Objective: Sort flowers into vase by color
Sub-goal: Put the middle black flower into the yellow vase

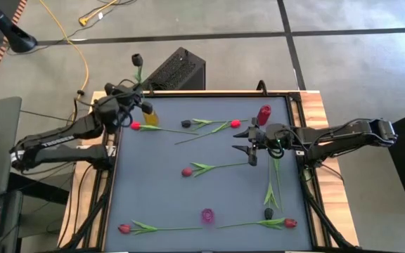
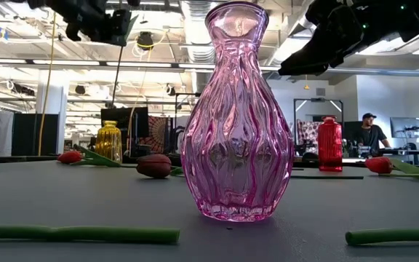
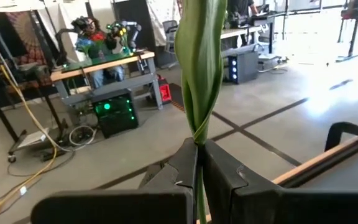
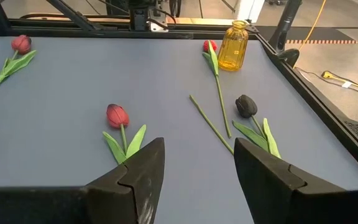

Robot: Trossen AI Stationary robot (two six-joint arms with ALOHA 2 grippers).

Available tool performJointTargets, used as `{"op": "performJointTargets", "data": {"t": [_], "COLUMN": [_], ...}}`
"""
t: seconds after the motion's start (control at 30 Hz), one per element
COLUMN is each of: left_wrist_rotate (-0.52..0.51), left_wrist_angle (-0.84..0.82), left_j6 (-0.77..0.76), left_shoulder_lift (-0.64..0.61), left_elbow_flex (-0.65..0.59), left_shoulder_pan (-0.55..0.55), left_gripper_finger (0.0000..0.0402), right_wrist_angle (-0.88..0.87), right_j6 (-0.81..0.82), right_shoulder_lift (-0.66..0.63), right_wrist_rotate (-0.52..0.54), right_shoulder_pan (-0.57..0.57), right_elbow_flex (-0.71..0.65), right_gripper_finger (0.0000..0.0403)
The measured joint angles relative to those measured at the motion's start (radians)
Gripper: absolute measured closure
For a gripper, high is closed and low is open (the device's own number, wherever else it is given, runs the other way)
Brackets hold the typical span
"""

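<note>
Three vases on the grey mat [image 1: 160,197], well apart from one another: yellow vase [image 1: 150,113] upper left, red vase [image 1: 264,114] upper right, pink vase [image 1: 207,215] lower centre. Beyond the mat's top edge, a black box [image 1: 180,69]. On the floor at upper left, a yellow cable [image 1: 84,63]. Filling the middle of the low view and hiding much of the mat behind it, the pink vase again. Far off at that view's right, a person [image 2: 369,132] in the room.

Left gripper [image 1: 138,91] at upper left of the high view, just above the yellow vase, pressed together on the green stem of the held flower [image 1: 136,59], dark head up past the table edge. Right gripper [image 1: 249,146] right of centre, just below the red vase, part open with nothing between the fingers.

Flowers in sight: nine.
- One held.
- Eight flat on the mat.
- Five bright red: a red flower [image 1: 136,126] just beside the yellow vase, another [image 1: 235,124] near the red vase, one at lower left [image 1: 124,228], one at lower right [image 1: 290,223], one under the right arm.
- One crimson flower [image 1: 187,171] at centre, stem end near the right gripper.
- Two dark besides the held one: a dark flower [image 1: 186,124] at upper centre, another [image 1: 268,213] at lower right, stem running up under the right arm.
</note>
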Motion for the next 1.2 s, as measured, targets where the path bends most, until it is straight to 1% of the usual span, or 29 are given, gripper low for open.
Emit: {"op": "performJointTargets", "data": {"t": [0.07,0.27,0.43,0.57,0.7,0.87,0.97,1.2], "left_wrist_rotate": [0.047,0.093,0.165,0.176,0.175,0.175,0.177,0.171], "left_wrist_angle": [-0.002,-0.001,0.0,-0.003,0.013,0.163,0.22,0.233], "left_j6": [0.008,0.015,-0.012,-0.021,-0.051,-0.066,-0.076,-0.121], "left_shoulder_lift": [0.015,0.048,0.061,0.072,0.069,0.067,0.067,0.067], "left_elbow_flex": [0.0,0.0,0.0,-0.006,-0.055,-0.17,-0.231,-0.301], "left_shoulder_pan": [0.043,0.132,0.18,0.198,0.203,0.202,0.202,0.202], "left_gripper_finger": [0.0401,0.0401,0.0401,0.0401,0.0402,0.0401,0.0401,0.0402], "right_wrist_angle": [0.0,-0.002,-0.003,-0.004,-0.004,-0.005,-0.005,-0.005], "right_j6": [0.0,0.001,0.002,0.002,0.002,0.002,0.002,0.001], "right_shoulder_lift": [0.0,0.0,0.0,0.0,0.0,0.0,0.0,0.0], "right_wrist_rotate": [0.0,0.0,0.0,0.0,0.0,0.0,0.0,0.0], "right_shoulder_pan": [0.0,0.0,0.0,0.0,0.001,0.003,0.003,0.003], "right_elbow_flex": [0.0,0.0,0.0,0.0,0.0,0.0,0.0,0.0], "right_gripper_finger": [0.0181,0.0181,0.0181,0.0181,0.0181,0.0181,0.0181,0.0181]}}
